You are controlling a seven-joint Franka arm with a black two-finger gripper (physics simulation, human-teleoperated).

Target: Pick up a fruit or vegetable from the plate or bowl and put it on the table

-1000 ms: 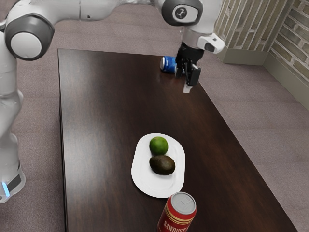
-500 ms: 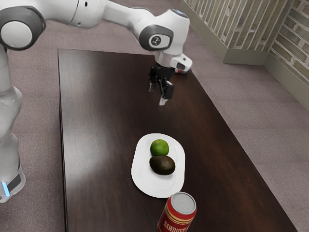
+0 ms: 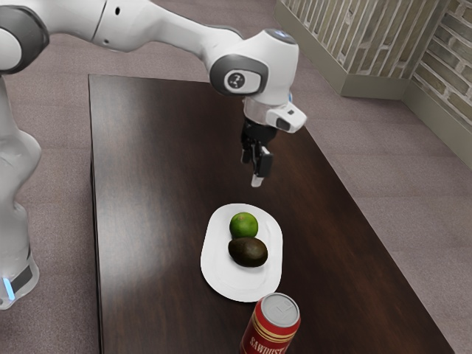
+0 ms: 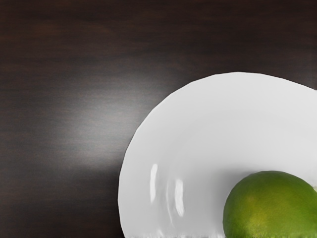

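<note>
Gripper [image 3: 251, 170] looks open. Likely pick: lime [image 3: 243, 226]. Center over it, align fingers clear of avocado [image 3: 248, 252], descend straight, stop above plate [image 3: 221, 276], close gently.

The table [image 3: 162, 184] stands on the floor [image 3: 428, 206], with the robot's base [image 3: 16, 243] beside it at the exterior view's left. On the table lies the plate [image 3: 218, 269], and on that sit two things: the lime [image 3: 243, 223] toward the plate's far end and the avocado [image 3: 248, 252] right beside it, in front. A can [image 3: 271, 328] stands upright on the table, just before the plate's near end. Behind the table, at the exterior view's upper right, is a wall [image 3: 376, 48].
</note>
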